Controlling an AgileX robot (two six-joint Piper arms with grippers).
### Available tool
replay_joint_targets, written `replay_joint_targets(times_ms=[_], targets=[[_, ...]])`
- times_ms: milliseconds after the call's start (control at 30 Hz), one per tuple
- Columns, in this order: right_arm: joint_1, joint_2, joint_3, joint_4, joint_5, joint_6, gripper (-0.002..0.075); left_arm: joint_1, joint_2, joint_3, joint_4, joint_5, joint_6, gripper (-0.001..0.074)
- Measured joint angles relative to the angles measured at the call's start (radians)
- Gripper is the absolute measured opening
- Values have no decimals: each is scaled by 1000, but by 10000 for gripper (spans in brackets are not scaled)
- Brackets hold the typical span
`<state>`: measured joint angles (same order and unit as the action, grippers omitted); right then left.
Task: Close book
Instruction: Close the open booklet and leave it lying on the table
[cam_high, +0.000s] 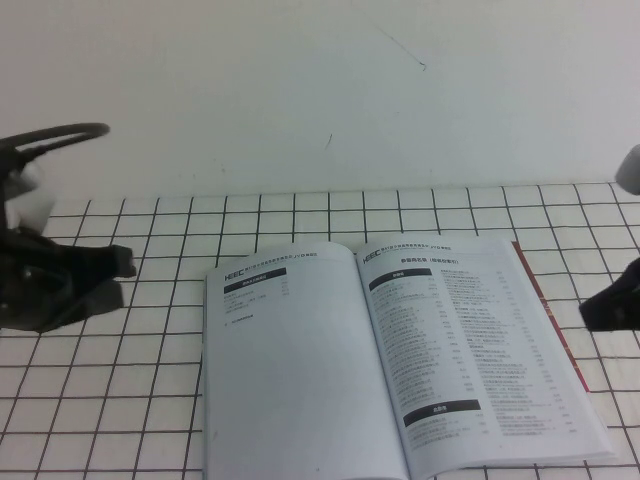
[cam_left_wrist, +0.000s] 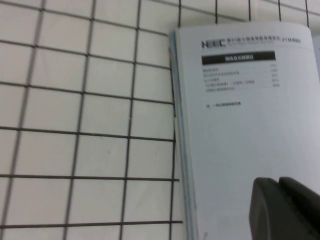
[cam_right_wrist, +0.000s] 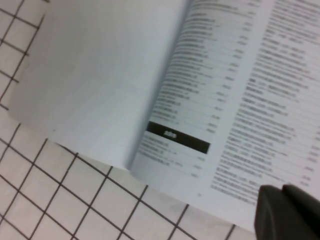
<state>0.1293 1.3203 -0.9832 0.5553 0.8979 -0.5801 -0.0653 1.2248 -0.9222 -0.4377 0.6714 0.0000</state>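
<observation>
Book (cam_high: 400, 350) open on gridded table (cam_high: 110, 400), left gripper (cam_high: 126, 263) leftward, right gripper (cam_high: 592, 310) rightward, fingers (cam_left_wrist: 272, 207) clenched.

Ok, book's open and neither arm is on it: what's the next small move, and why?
Probably ease the right claw toward the right-hand page's outer edge on the open white paperback book. The book lies flat and untouched on the gridded white table; the right claw hangs just off that edge, the left claw farther from its side.
</observation>
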Motion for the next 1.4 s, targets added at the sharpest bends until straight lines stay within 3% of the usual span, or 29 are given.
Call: replay_joint_targets(times_ms=[233,400,733,1100,1400], targets=[[2,149,3,84,-29,-131,-3,0,260,0,-288,-14,224,-2],[37,246,3,83,-70,-158,-3,0,397,0,-322,-54,334,-2],[141,386,3,55,-121,-160,-3,0,572,0,-357,-101,369,-2],[156,441,3,55,-124,-160,-3,0,616,-2,-668,-85,689,-2],[156,441,3,55,-124,-160,-3,-40,619,-8,-790,-99,765,-2]])
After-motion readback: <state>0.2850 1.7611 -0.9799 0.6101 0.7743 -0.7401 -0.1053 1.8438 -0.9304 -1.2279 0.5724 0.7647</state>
